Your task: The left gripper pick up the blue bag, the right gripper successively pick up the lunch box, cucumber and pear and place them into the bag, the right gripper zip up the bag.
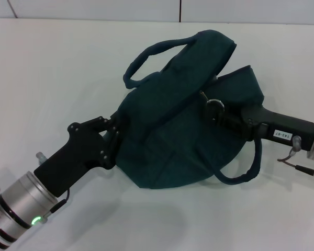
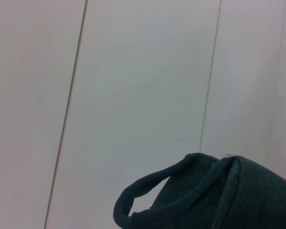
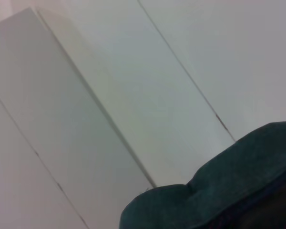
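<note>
The blue bag [image 1: 183, 130] lies slumped on the white table, mouth closed over, one rolled handle [image 1: 152, 55] at the back and one at the front right. My left gripper [image 1: 114, 137] reaches in from the lower left and is shut on the bag's left edge. My right gripper [image 1: 215, 114] comes in from the right, partly open at the silver ring zipper pull [image 1: 215, 104] on top of the bag. The left wrist view shows the bag [image 2: 248, 191] and a handle loop [image 2: 148, 191]. The right wrist view shows bag fabric [image 3: 238, 181]. The lunch box, cucumber and pear are hidden.
The white table [image 1: 52, 83] stretches around the bag on all sides. A pale panelled wall [image 1: 146, 9] stands behind the table's far edge. A thin cable [image 1: 303, 168] hangs under my right wrist.
</note>
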You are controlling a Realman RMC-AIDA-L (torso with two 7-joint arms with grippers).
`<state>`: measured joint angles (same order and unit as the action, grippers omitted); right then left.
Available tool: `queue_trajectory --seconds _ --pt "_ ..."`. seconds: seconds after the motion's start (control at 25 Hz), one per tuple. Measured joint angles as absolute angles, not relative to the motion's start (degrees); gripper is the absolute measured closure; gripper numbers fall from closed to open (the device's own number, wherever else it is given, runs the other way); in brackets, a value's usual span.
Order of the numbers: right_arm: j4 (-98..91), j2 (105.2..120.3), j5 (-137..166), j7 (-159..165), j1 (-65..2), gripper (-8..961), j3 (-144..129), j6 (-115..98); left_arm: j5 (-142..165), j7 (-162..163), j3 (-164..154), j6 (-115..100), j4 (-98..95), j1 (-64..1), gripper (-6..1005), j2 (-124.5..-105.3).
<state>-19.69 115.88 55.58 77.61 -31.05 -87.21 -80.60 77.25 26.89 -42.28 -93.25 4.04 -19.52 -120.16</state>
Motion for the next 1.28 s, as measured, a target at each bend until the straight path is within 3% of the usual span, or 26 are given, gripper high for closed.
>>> queue_trajectory --seconds 0.24,0.44,1.28 --pt "-19.4 115.85 55.3 77.3 -30.6 730 -85.9 -80.4 77.2 26.9 -42.3 -93.2 4.0 -19.5 932 -120.14" --pt "-19.8 116.1 55.3 77.1 -30.7 835 -85.8 -79.8 77.3 26.9 -42.3 -93.2 4.0 -19.5 933 -120.17" --pt "-20.0 116.15 54.0 76.8 -31.2 913 -86.0 -80.4 77.3 26.7 -42.3 -93.2 4.0 -19.4 897 -120.32"
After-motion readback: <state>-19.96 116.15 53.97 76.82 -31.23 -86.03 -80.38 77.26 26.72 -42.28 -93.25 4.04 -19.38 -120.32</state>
